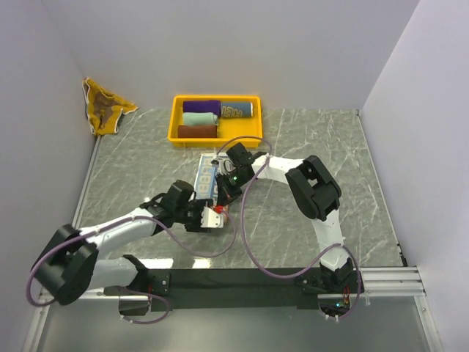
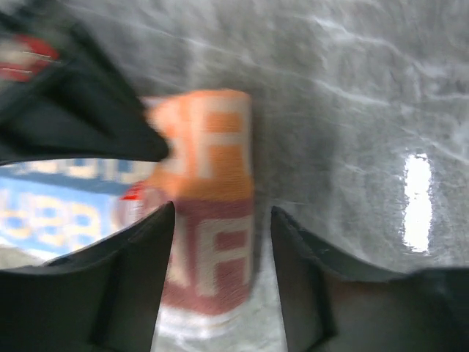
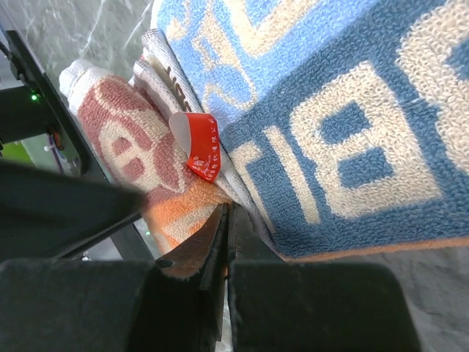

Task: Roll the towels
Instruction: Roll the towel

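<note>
Towel point(image 1: 206, 174) lies mid-table in the top view, mostly hidden by both arms. Left wrist view, blurred: its rolled end point(image 2: 212, 183) runs lengthwise up-frame between the parted fingers of the left gripper point(image 2: 221, 213). Right wrist view: right gripper point(image 3: 226, 220) is closed at the towel's edge.

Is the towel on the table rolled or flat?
Half rolled: the towel's orange end is a roll, its blue part lies flat.

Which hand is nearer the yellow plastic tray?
Right. The right hand pinches the blue lettered towel, short of the yellow plastic tray; the left hand straddles that towel's rolled orange end, farther from it.
</note>
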You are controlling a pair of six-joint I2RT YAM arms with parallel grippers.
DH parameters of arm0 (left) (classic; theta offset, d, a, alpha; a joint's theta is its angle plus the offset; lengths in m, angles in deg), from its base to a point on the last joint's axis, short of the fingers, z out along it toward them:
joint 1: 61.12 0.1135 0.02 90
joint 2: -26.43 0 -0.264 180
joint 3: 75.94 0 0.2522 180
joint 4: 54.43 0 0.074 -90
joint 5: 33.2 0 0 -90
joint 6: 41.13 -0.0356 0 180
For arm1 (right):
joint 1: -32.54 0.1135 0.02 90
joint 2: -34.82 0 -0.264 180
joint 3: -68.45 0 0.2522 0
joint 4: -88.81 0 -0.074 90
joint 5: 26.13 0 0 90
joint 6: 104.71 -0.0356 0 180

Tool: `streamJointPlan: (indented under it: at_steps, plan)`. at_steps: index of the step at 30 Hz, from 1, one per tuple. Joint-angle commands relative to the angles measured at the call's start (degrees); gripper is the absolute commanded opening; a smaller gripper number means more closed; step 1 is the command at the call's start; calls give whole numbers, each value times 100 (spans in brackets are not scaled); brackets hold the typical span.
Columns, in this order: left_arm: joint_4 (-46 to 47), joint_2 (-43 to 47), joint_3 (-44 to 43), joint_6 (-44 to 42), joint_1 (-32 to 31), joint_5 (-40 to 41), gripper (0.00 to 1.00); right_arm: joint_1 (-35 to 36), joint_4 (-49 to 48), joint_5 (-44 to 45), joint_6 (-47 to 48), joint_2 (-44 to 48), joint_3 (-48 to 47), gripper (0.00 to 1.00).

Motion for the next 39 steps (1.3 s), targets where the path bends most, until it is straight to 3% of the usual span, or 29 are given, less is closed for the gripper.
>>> streamJointPlan:
  at_steps: [1, 3, 7, 10, 13, 14, 16, 21, 25, 27, 28, 29, 30, 33, 37, 39]
  plan:
    - [136, -486, 91, -197, -110, 202, 55, -16, 184, 446, 158, -235, -154, 3]
    - [163, -898, 47, -65, -111, 335, 48, -25, 245, 402, 202, -209, -181, 3]
    - [-56, -1121, -225, 295, -111, 432, 24, -121, 307, 218, 246, -34, -129, 4]
    - [-931, -1173, -645, 278, -102, 55, 19, -436, 385, -37, 316, 151, -75, 7]
    - [-1749, -1533, -1164, 427, -111, -402, 10, -920, 596, -230, 553, 361, -285, 21]
    - [-1918, -1638, -1288, 523, -111, -516, 7, -1348, 605, -265, 580, 536, -330, 34]
    - [-2305, -1963, -1647, 638, -111, -920, 4, -1755, 579, -205, 624, 783, -400, 43]
    - [-2974, -2753, -2255, 1305, -49, -1510, 2, -2870, 378, 576, 1219, 2188, -287, 51]
    - [-3501, -3431, -2825, 1333, 187, -2028, 1, -3443, 105, 1244, 1836, 3392, -7, 58]
    - [-3929, -3930, -3090, 1220, 267, -2134, 1, -3575, -97, 1649, 2143, 4086, 143, 68]
    - [-4072, -4116, -3395, 1166, 372, -2248, 1, -3672, -98, 1807, 2084, 4263, 222, 87]
    - [-4221, -4300, -3538, 1131, 425, -2301, 1, -3699, -19, 1869, 1996, 4456, 258, 95]
    - [-4353, -4685, -3687, 1044, 486, -2328, 1, -3716, 138, 1940, 2126, 4510, 241, 100]
    - [-4863, -5380, -4285, 912, 767, -2442, 1, -3752, 1403, 1142, 3222, 4519, -75, 100]
    - [-5320, -5989, -4917, 911, 891, -2522, 1, -3638, 2378, 554, 3672, 4695, 187, 100]
    - [-5487, -6323, -5216, 850, 917, -2382, 1, -3366, 3379, 185, 4365, 4713, 310, 100]
